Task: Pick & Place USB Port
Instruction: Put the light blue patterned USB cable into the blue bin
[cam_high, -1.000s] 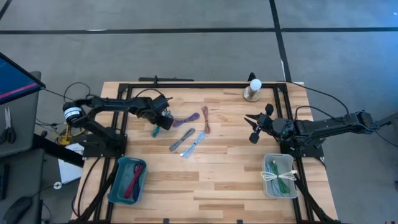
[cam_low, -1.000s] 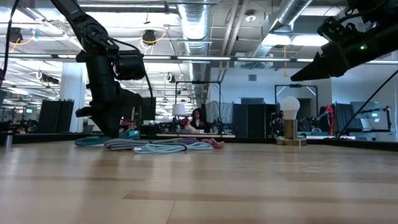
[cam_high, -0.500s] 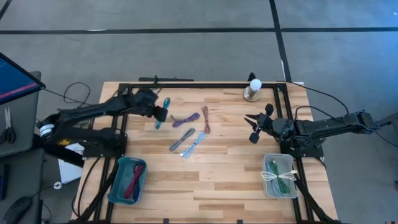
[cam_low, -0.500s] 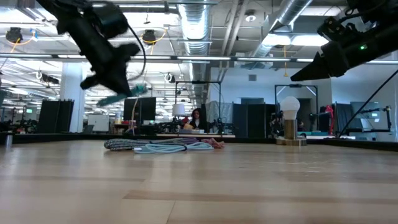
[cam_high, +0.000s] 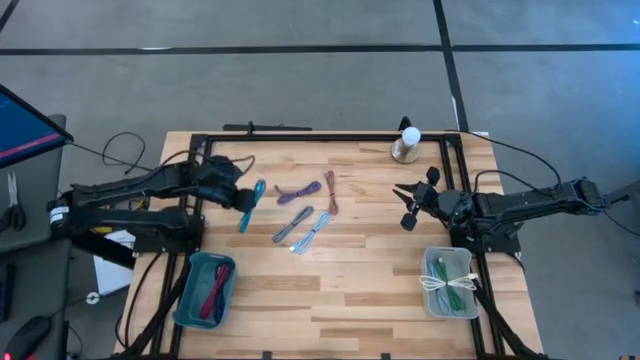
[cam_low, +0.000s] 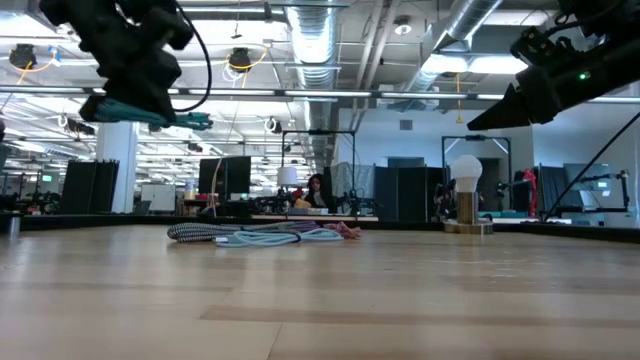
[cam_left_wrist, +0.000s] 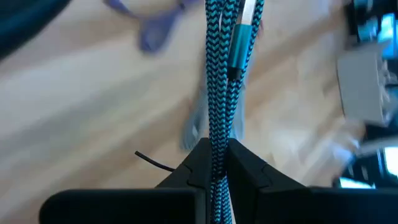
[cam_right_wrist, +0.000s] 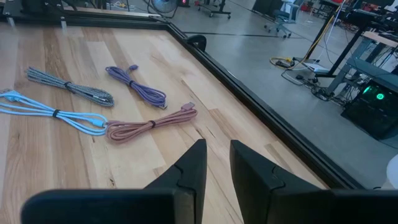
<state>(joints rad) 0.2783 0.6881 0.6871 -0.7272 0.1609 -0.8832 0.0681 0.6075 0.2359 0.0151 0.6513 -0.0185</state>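
Note:
A teal braided USB cable bundle (cam_high: 251, 204) hangs above the table's left part, with my left gripper (cam_high: 242, 200) shut on it. In the low view the cable (cam_low: 175, 117) lies about level, high over the wood, under the left gripper (cam_low: 135, 98). Purple (cam_high: 298, 192), pink (cam_high: 330, 193), grey (cam_high: 288, 226) and light blue (cam_high: 316, 230) cable bundles lie flat on the table. My right gripper (cam_high: 404, 206) waits open above the table's right part, nothing between its fingers (cam_right_wrist: 193, 163). My left gripper pinches the teal bundle's middle (cam_left_wrist: 217, 149) between its two fingers, several strands together. The fingers slant down from the table's left side. The end with the teal and silver plug (cam_left_wrist: 240, 45) sticks out past the fingertips. The bundle is clear of the table.
A teal bin (cam_high: 188, 300) with cables stands at the near left, a clear bin (cam_high: 432, 300) with white and green cables at the near right. A small lamp (cam_high: 407, 143) stands at the far right. A black frame (cam_high: 330, 136) edges the table.
My left gripper has risen from beside the cable pile and drawn back toward the table's left edge, tipping less steeply and rolling. The teal cable has come up with it, from the tabletop to clear above it.

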